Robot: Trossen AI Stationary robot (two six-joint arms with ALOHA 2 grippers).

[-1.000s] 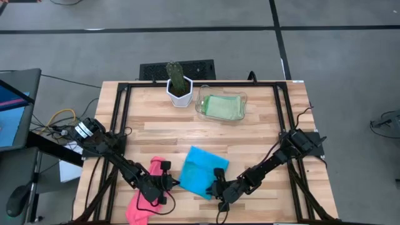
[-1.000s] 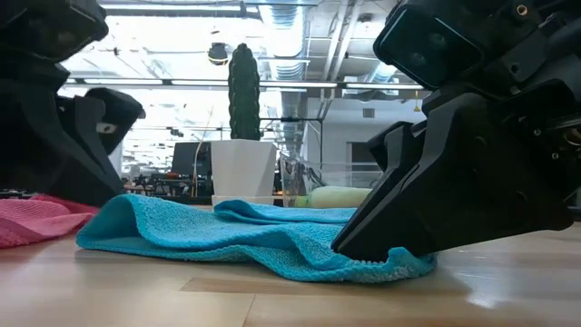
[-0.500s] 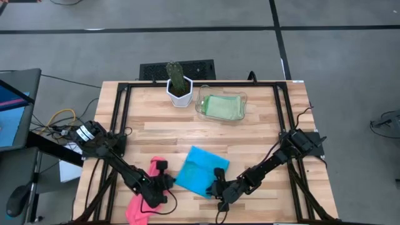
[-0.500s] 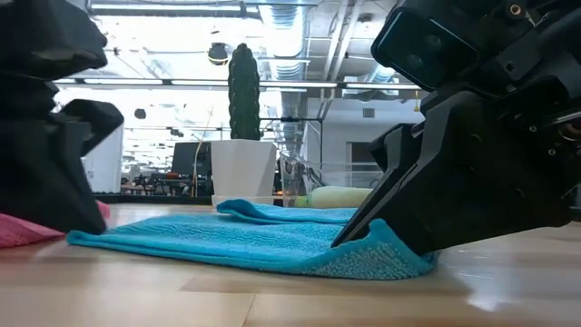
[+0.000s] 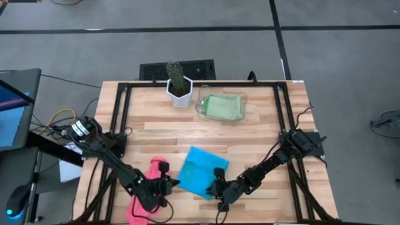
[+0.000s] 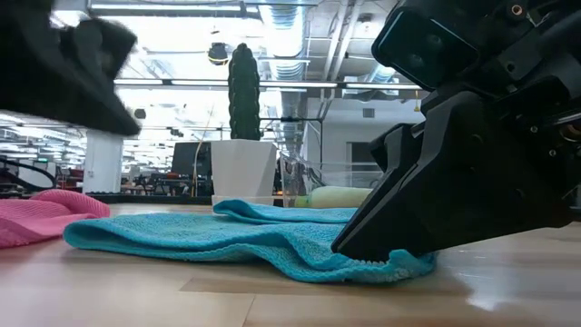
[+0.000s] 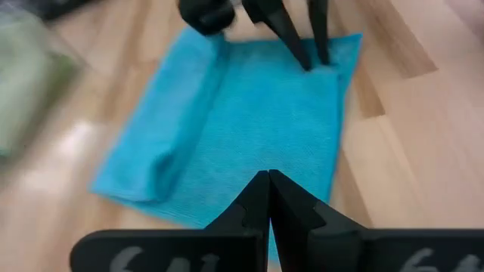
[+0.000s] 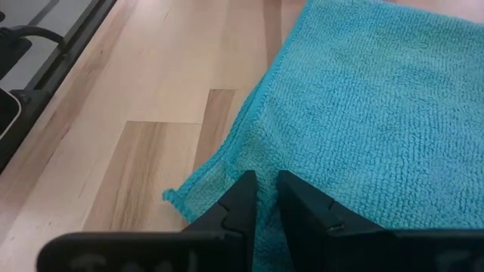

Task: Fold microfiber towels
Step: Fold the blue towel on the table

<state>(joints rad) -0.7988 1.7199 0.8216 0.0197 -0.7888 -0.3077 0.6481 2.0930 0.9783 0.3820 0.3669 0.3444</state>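
My right hand (image 5: 217,185) is part open at the near edge of the blue towel (image 5: 201,170), which lies flat on the worktop (image 5: 262,131) between my hands. My left hand (image 5: 170,184) is clenched empty just beside it, the pink towel (image 5: 142,200) at its other side

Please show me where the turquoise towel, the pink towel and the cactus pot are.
turquoise towel (image 5: 201,167): high view, middle of the cloth.
pink towel (image 5: 140,207): high view, its lower bare part.
cactus pot (image 5: 180,95): high view, white front wall.
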